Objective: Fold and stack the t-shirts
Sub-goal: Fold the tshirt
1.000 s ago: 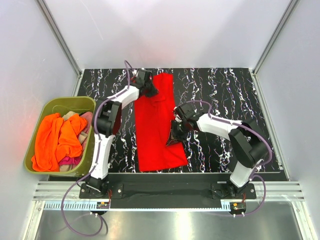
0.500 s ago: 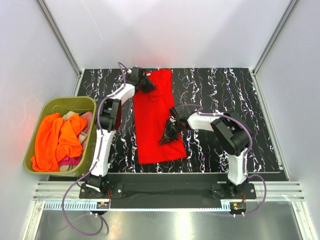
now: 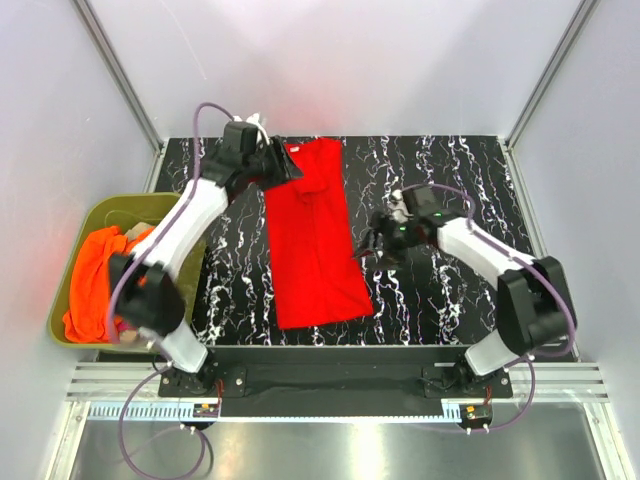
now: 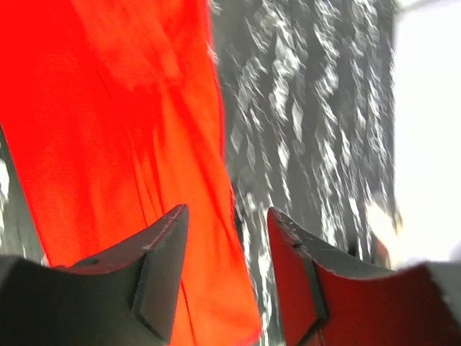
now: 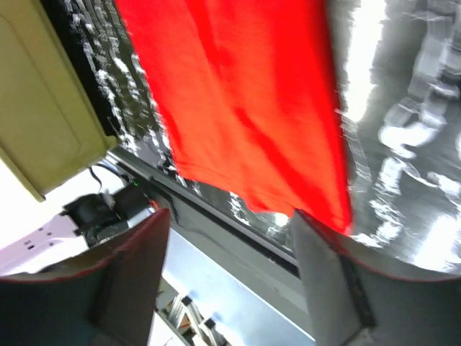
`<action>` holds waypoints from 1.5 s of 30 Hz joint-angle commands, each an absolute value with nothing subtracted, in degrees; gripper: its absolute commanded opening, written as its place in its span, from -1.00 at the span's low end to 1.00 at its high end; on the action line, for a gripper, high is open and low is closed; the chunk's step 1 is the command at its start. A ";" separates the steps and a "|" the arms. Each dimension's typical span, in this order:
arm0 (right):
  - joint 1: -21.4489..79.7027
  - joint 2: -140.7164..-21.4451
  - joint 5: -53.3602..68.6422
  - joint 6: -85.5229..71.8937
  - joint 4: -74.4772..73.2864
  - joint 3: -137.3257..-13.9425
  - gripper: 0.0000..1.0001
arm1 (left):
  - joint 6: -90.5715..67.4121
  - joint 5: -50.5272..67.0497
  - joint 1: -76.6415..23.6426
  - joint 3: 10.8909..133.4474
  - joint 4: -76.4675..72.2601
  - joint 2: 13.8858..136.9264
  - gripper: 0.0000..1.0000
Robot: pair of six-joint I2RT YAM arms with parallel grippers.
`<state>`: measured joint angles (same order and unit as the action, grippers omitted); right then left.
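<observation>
Left gripper (image 3: 272, 163) open at the far end of the red shirt (image 3: 312, 240), right gripper (image 3: 372, 245) open beside its edge — a snagged finger could drag the fold apart

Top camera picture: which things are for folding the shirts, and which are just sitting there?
For the job: red t-shirt, orange t-shirt, left gripper, right gripper.
Just there: green tub, table.
</observation>
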<state>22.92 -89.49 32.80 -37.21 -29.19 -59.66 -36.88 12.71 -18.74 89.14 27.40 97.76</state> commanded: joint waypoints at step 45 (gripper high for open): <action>20.30 -101.78 42.45 -25.49 -22.77 -42.71 -0.12 | -56.78 17.05 -25.93 22.76 21.45 69.52 -0.18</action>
<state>19.88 -100.47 46.00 -26.30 -25.08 -43.88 -57.23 18.57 -25.63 24.99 21.32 67.99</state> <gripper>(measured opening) 0.446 0.420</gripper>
